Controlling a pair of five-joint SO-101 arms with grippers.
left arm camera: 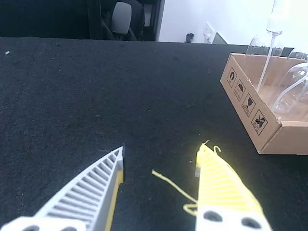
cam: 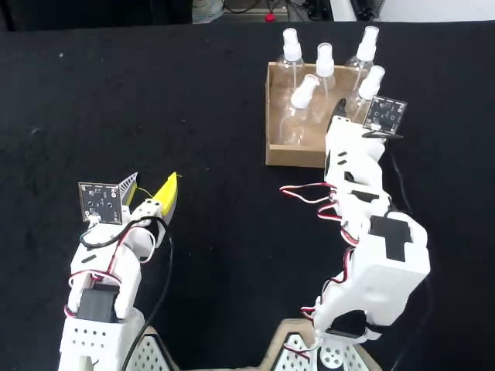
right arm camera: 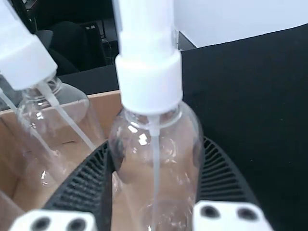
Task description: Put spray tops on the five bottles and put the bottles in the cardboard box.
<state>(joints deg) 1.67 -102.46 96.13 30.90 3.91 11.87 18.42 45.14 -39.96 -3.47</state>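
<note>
Five bottles (cam: 324,73) are standing in the cardboard box (cam: 290,155); my right wrist view is revealing the right gripper (right arm camera: 158,143) clasping one bottle (right arm camera: 154,168) between its fingers. The left gripper (left arm camera: 161,149) is partly open, box beyond its fingertips.

Cardboard box (left arm camera: 288,137), right of frame: four black handling pictograms (left arm camera: 248,104) in a row on side wall. No legible text.

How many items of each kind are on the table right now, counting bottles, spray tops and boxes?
clear bottles: 5, one held in the right gripper
white spray tops: 5, all on bottles
cardboard box: 1
Total: 11
</note>
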